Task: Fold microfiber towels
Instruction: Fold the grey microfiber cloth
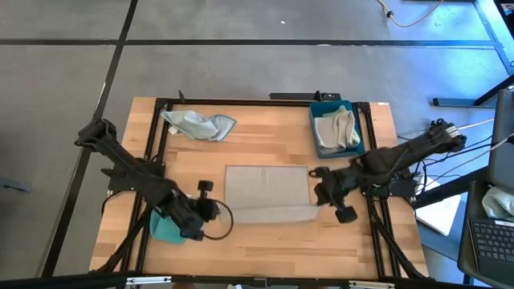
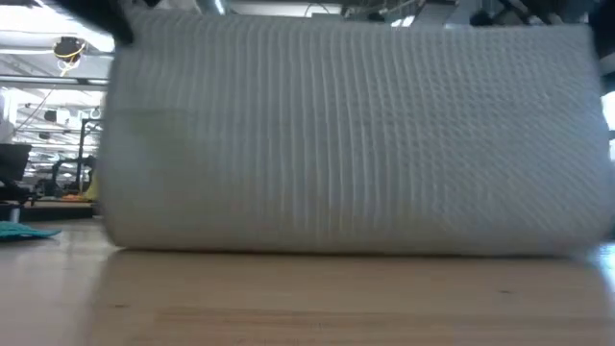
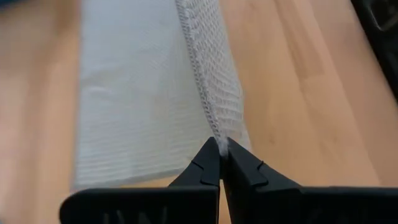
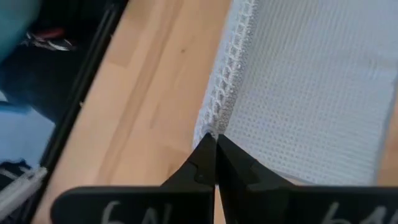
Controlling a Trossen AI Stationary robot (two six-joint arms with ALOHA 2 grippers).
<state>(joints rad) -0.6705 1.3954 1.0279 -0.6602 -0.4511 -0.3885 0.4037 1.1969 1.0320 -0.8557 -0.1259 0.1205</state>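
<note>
Grey towel (image 1: pixel 267 193) lies mid-table (image 1: pixel 265 245), near edge lifted and filling the low view; left claw (image 3: pixel 219 152) pinched tight on its stitched corner at 8 o'clock, right claw (image 4: pixel 213 148) pinched tight on the corner at 4 o'clock. Teal towel (image 1: pixel 165 229) sits under the left arm at 8 o'clock, close beside the grey towel's left side. Farther back, crumpled pale blue towel (image 1: pixel 199 125) at 11 o'clock and blue tray (image 1: pixel 317 144) with folded pale towels (image 1: pixel 336 128) at 1 o'clock, both apart from the grey towel, nothing lying across it.
</note>
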